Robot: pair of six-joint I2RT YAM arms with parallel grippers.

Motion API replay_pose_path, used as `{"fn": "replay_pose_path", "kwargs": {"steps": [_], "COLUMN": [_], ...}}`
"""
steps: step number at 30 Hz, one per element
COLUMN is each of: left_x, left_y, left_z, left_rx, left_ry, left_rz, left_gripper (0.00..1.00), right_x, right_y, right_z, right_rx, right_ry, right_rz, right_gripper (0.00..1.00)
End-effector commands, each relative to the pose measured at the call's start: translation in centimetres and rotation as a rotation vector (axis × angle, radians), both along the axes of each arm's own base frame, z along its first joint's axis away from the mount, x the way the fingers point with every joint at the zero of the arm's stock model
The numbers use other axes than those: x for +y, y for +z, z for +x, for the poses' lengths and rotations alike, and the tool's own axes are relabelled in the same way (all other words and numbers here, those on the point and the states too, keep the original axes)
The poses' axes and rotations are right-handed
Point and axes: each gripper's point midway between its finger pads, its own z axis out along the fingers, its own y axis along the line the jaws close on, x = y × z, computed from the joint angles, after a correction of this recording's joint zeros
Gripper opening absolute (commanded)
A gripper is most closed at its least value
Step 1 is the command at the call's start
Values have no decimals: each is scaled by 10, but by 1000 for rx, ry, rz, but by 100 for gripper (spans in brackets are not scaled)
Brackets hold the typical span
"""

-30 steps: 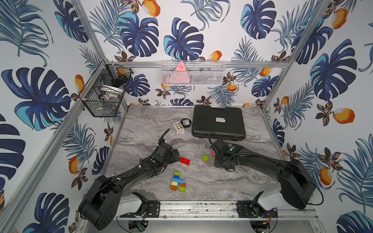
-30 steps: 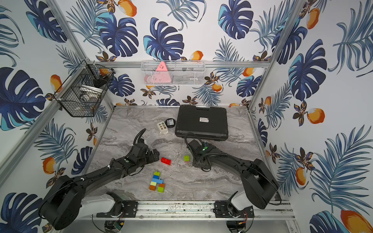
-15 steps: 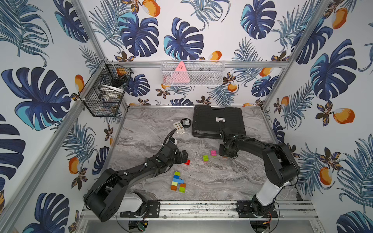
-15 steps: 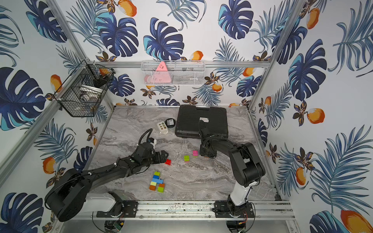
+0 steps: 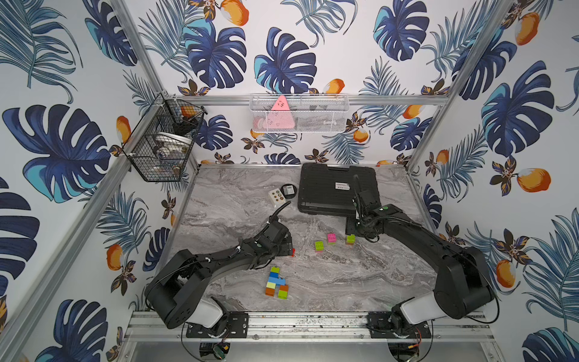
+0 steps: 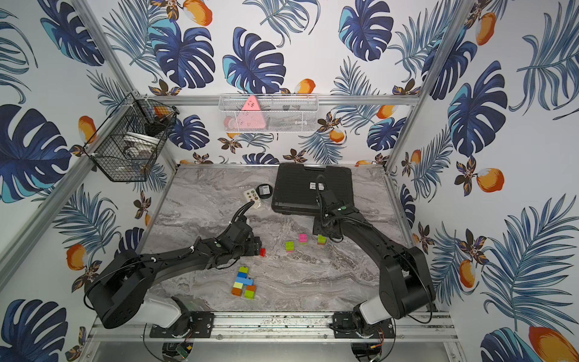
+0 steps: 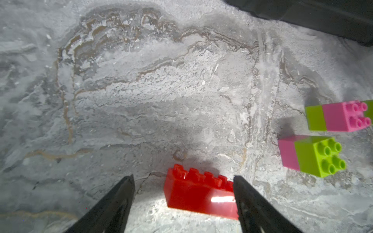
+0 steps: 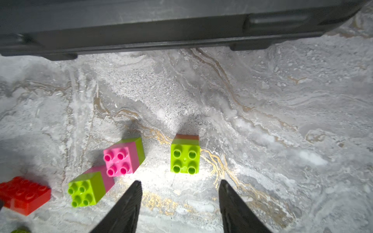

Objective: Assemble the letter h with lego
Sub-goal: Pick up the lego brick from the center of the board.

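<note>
A long red lego brick [image 7: 199, 193] lies on the marble table between the fingers of my left gripper [image 7: 183, 177]. The jaws are open: one finger touches the brick's end, the other stands well clear. In both top views only the brick's tip [image 5: 293, 251] [image 6: 263, 251] shows past the gripper. My right gripper [image 8: 180, 181] is open and empty, just short of a lime-on-orange brick [image 8: 185, 158] [image 5: 350, 239]. Beside that brick stand a pink-on-lime pair [image 8: 119, 160] [image 5: 331, 238] and a lime-on-pink pair [image 8: 86, 190] [image 5: 319, 246]. A joined cluster of lime, blue, light blue and orange bricks [image 5: 275, 282] [image 6: 243, 283] lies nearer the front.
A black case [image 5: 336, 189] lies at the back right, close behind the right gripper. A white card with coloured dots [image 5: 277, 196] and a black round disc [image 5: 288, 190] lie to its left. A black wire basket [image 5: 163, 141] and a white mesh basket [image 5: 299, 112] hang on the walls.
The right gripper has opened, and the lime-on-orange brick now stands free in front of it. The left gripper has moved right to straddle the red brick, its jaws narrowing.
</note>
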Motion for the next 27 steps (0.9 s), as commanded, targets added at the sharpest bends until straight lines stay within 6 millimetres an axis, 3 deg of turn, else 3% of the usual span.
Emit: {"fn": "replay_pose_path", "kwargs": {"steps": [1, 7, 12, 19, 25, 27], "left_x": [9, 7, 13, -1, -8, -24], "left_y": [-11, -24, -27, -25, -24, -13], "left_z": [-3, -5, -16, -27, -21, -20], "left_rx": [51, 116, 144, 172, 172, 158], "left_ry": [71, 97, 133, 119, 75, 12], "left_rz": [49, 75, 104, 2, 20, -51], "left_gripper": [80, 77, 67, 67, 29, 25], "right_x": [-2, 8, 14, 21, 34, 34], "right_y": [9, 25, 33, 33, 25, 19], "right_z": [-15, -23, -27, -27, -31, -34], "right_rx": [18, -18, -18, -14, 15, 45], "right_ry": [9, 42, 61, 82, 112, 108], "right_rz": [9, 93, 133, 152, 202, 206], "right_gripper": [63, 62, 61, 60, 60, 61]}}
